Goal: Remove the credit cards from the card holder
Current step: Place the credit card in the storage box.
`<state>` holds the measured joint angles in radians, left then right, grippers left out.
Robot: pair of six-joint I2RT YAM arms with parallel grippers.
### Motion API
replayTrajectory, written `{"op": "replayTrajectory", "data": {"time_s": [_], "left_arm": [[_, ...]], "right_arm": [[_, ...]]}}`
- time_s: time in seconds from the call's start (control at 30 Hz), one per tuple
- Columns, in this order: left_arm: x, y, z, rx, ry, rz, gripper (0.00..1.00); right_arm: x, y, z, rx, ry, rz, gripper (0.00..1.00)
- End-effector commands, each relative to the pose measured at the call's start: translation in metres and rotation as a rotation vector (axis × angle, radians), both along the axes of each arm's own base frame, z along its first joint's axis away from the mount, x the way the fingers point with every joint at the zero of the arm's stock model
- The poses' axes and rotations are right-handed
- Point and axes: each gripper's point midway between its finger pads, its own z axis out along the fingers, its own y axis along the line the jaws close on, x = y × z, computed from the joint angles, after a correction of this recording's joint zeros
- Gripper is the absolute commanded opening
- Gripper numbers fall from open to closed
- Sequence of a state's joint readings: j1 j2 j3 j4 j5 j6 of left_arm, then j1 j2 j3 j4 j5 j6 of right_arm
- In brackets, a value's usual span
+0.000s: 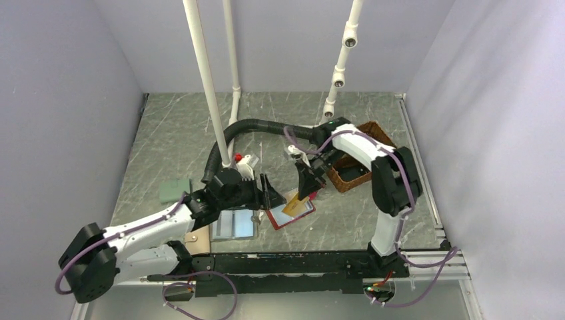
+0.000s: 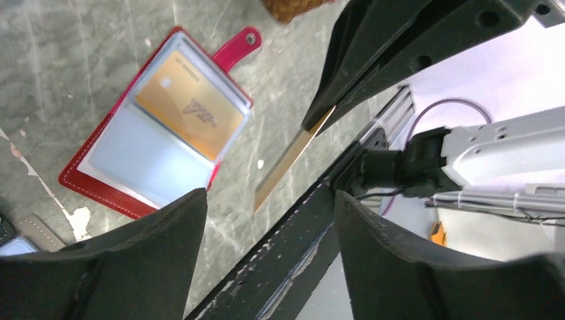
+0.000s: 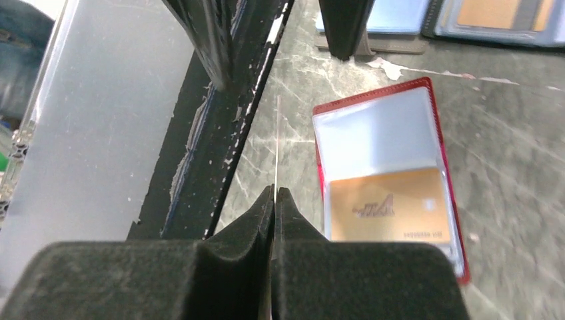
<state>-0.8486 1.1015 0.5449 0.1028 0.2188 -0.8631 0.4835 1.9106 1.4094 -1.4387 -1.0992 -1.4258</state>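
Right gripper (image 3: 274, 193) clenched on one tan-orange card (image 2: 293, 163), edge-on, off the table (image 1: 173, 133), just beside the open red card holder (image 2: 85, 189). Left gripper (image 2: 266, 220) released, hovering near. Second card (image 2: 190, 113) sits pocketed. Keep grip firm, carry clear, lay flat.

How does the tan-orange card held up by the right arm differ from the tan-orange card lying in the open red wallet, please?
The held tan-orange card is out of the holder, pinched in the right gripper with jaws shut. The pocketed tan-orange card sits inside the red bifold wallet on the table. The held card hangs tilted in the air, while the pocketed card lies flat, printed face up. Both are thin rectangles of the same colour.
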Motion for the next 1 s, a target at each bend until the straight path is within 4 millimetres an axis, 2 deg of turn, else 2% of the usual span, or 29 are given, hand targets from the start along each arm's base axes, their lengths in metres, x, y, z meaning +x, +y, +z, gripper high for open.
{"op": "replayTrajectory", "data": {"time_s": [0.0, 0.03, 0.07, 0.2, 0.4, 0.57, 0.7, 0.83, 0.97], "left_arm": [[0.016, 0.011, 0.045, -0.085, -0.092, 0.112, 0.87], [0.017, 0.014, 0.048, -0.102, -0.098, 0.136, 0.97], [0.019, 0.018, 0.052, -0.120, -0.105, 0.157, 0.99], [0.024, 0.028, 0.060, -0.183, -0.126, 0.201, 1.00], [0.030, 0.023, 0.058, -0.169, -0.122, 0.131, 0.99], [0.044, 0.017, 0.061, 0.001, -0.173, 0.054, 0.97], [0.060, 0.014, 0.072, 0.141, -0.256, -0.016, 0.99], [0.080, 0.007, 0.080, 0.222, -0.292, -0.067, 0.99], [0.103, 0.005, 0.081, 0.254, -0.274, -0.043, 0.99]], "right_arm": [[0.001, -0.021, 0.036, -0.019, -0.027, -0.097, 0.00], [0.000, -0.026, 0.040, -0.028, -0.020, -0.117, 0.00], [0.001, -0.032, 0.044, -0.037, -0.020, -0.144, 0.00], [0.007, -0.061, 0.055, -0.070, -0.072, -0.262, 0.00], [0.044, -0.110, 0.068, -0.140, -0.143, -0.560, 0.00], [0.068, -0.144, 0.077, -0.239, -0.266, -0.730, 0.00], [0.096, -0.167, 0.102, -0.276, -0.324, -0.861, 0.00], [0.119, -0.184, 0.120, -0.266, -0.338, -0.973, 0.00], [0.129, -0.190, 0.120, -0.253, -0.356, -1.002, 0.00]]}}
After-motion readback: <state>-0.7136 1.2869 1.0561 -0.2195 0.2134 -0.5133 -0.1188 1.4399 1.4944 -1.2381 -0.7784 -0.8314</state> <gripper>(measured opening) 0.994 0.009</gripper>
